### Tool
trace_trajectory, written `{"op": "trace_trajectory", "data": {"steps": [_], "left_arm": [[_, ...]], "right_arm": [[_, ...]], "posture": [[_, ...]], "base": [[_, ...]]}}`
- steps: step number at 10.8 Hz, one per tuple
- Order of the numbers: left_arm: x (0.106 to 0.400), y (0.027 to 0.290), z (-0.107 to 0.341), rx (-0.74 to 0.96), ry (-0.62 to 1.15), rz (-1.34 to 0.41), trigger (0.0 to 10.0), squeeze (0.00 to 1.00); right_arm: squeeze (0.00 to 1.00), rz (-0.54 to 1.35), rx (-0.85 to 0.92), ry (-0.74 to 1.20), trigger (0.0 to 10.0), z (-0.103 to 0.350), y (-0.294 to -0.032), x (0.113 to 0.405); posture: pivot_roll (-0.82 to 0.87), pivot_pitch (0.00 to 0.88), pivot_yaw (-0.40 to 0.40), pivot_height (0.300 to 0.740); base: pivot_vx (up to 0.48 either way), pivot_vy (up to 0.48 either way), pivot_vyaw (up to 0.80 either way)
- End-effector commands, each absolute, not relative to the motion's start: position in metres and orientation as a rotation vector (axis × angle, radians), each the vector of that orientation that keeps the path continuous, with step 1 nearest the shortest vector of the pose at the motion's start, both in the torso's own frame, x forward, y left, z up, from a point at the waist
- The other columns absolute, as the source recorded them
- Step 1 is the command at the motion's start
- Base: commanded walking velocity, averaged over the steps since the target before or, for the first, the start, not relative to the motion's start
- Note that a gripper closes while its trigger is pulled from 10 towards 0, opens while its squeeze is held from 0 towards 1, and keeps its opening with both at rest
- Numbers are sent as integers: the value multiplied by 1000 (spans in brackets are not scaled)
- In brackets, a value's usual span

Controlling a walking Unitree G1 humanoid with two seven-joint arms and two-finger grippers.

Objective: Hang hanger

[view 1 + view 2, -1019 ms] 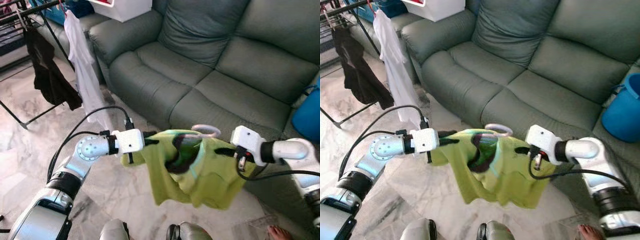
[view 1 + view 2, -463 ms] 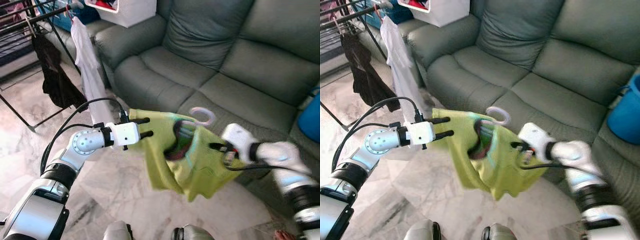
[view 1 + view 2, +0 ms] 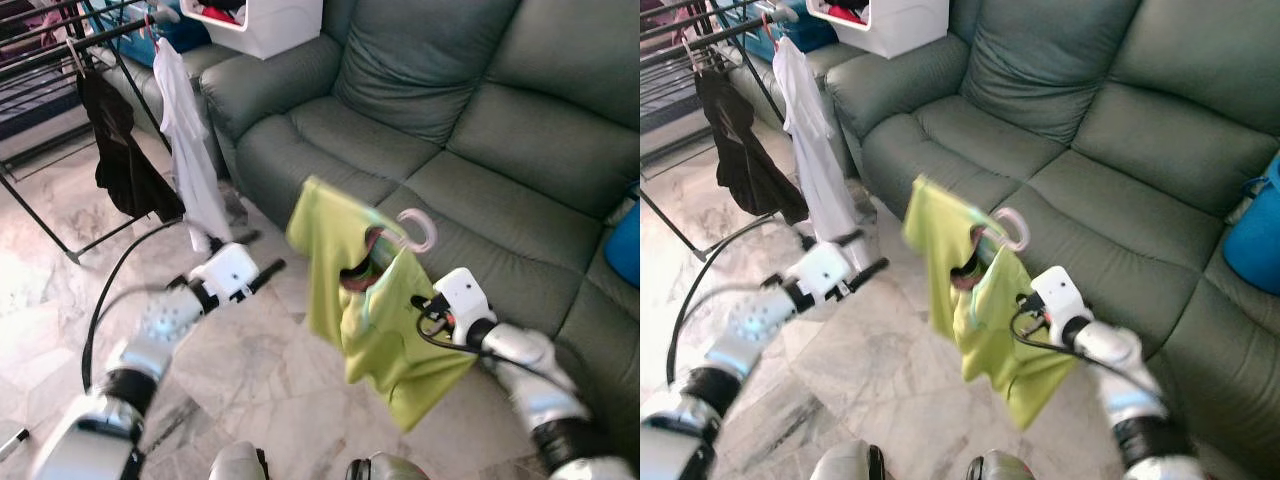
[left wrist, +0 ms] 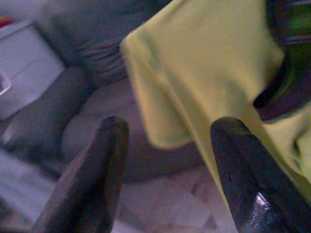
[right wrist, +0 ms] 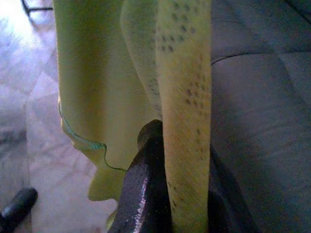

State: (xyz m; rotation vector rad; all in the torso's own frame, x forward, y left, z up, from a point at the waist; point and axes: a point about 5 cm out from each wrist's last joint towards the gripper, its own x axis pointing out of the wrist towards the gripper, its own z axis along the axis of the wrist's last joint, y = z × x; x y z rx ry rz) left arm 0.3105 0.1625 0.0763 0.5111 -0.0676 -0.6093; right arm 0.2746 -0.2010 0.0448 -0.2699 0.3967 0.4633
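Left pincer [image 3: 272,268] released, lime shirt [image 3: 365,300] on pink-hooked hanger [image 3: 418,229]

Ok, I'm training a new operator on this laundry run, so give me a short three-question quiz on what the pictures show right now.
1. True or false: the left gripper is clamped on the green shirt.
2. Which gripper holds the shirt on its hanger? A) left B) right C) both
3. Fill in: the drying rack with a black garment and a white garment stands to the robot's ____.

Key:
1. False; its fingers are apart, with the shirt beyond them.
2. B; the right gripper pinches the fabric.
3. Left, beside the sofa.
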Motion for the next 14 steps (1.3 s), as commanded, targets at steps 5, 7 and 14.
{"op": "trace_trajectory", "data": {"steps": [5, 7, 14], "left_arm": [[307, 192, 70, 201, 12, -159, 10000, 1000], [300, 193, 68, 157, 29, -133, 10000, 0], [308, 186, 83, 150, 22, -84, 10000, 0]], "right_arm": [[0, 172, -183, 195, 10000, 63, -172, 262], [0, 87, -109, 184, 10000, 66, -167, 262], [0, 169, -112, 144, 10000, 75, -150, 268]], "posture": [[-117, 68, 6, 740], [-93, 69, 0, 740], [-91, 70, -12, 740]], "base": [[0, 0, 0], [0, 0, 0], [0, 0, 671]]}}
